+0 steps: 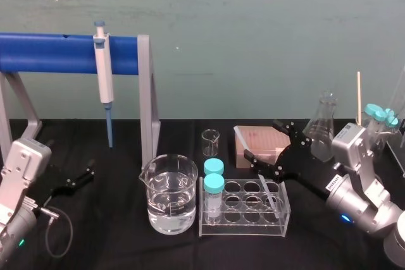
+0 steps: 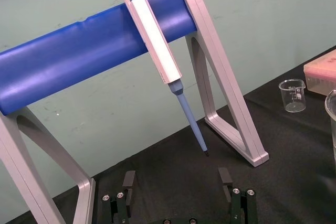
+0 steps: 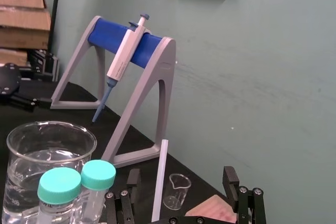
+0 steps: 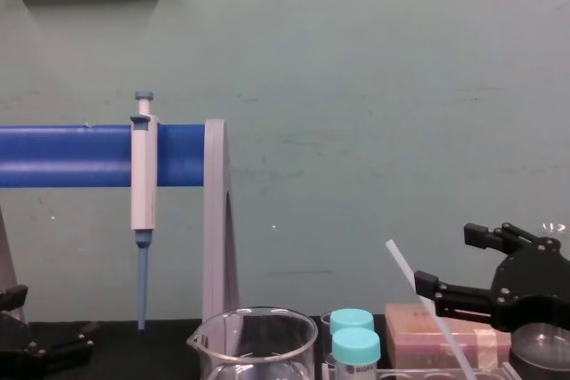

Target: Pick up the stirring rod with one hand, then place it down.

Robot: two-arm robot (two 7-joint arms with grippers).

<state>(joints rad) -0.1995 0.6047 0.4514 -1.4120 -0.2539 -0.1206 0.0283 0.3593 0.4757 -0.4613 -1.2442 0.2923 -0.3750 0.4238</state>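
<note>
Black cloth covers the table (image 1: 120,232) under a plain teal wall; on it the stirring rod (image 3: 160,182) stands in a well of the clear tube rack (image 1: 247,226), leaning so that its free upper part rises between the fingers of the right gripper (image 3: 181,173); those fingers stand wide apart, one on each side of the rod, and neither seems to touch it, so nothing is gripped yet. The rod looks light, stiff and smooth, likely glass or hard plastic; I judge it slippery and apt to swivel or snap under a hard pinch, so the hold belongs on the bare length above the rack, square across the shaft, closed gently and lifted along its lean. Just below the gripper two teal-capped tubes (image 1: 214,183) share the rack; beyond them sits a beaker of water (image 1: 169,203); near the fingertips lie a tan tip box (image 1: 250,137) and a small empty beaker (image 1: 211,141); a conical flask (image 1: 326,124) stands by the wrist. Well apart from it a pipette (image 1: 104,80) hangs on a blue stand (image 1: 50,53); the left gripper (image 2: 176,176) waits low before that stand, fingers apart, empty.
</note>
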